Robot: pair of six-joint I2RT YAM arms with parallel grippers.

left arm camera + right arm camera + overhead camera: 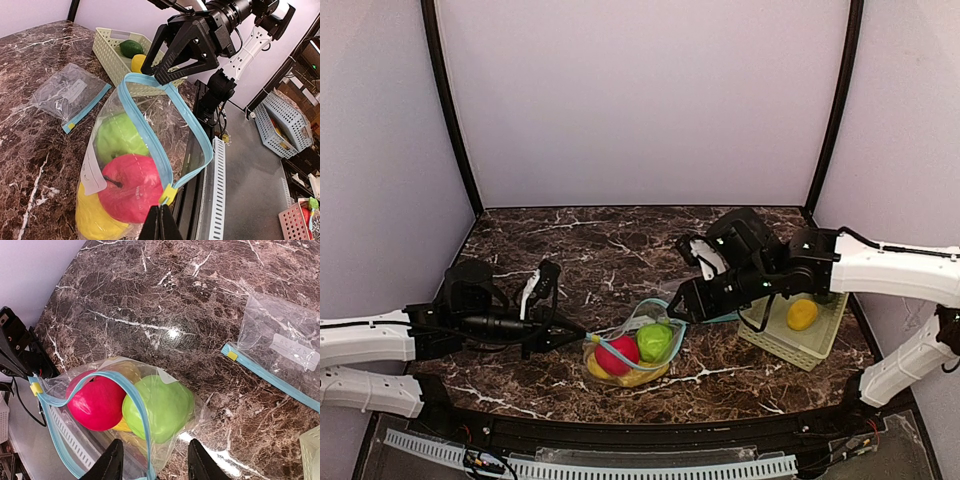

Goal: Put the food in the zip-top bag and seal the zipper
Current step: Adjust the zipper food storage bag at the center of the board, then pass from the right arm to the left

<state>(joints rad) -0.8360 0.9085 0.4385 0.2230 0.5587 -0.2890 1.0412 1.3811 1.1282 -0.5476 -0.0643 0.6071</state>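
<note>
Held bag [170,130] corner pinched in left jaws as anchor; held right jaws spread astride opposite rim, seemingly to prop mouth open for fruit [802,314] in basket [810,357].

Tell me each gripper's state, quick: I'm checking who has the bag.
Left gripper: shut on the zip-top bag, at its zipper end.
Right gripper: open, straddling the bag's rim, not gripping it.

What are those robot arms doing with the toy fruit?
They're filling a zip-top bag. The left gripper pinches one zipper corner; the right gripper is open around the rim. The red ball, light green ball and yellow pieces are inside. A dark green piece and one yellow piece sit in the basket. The bag isn't zipped.
</note>
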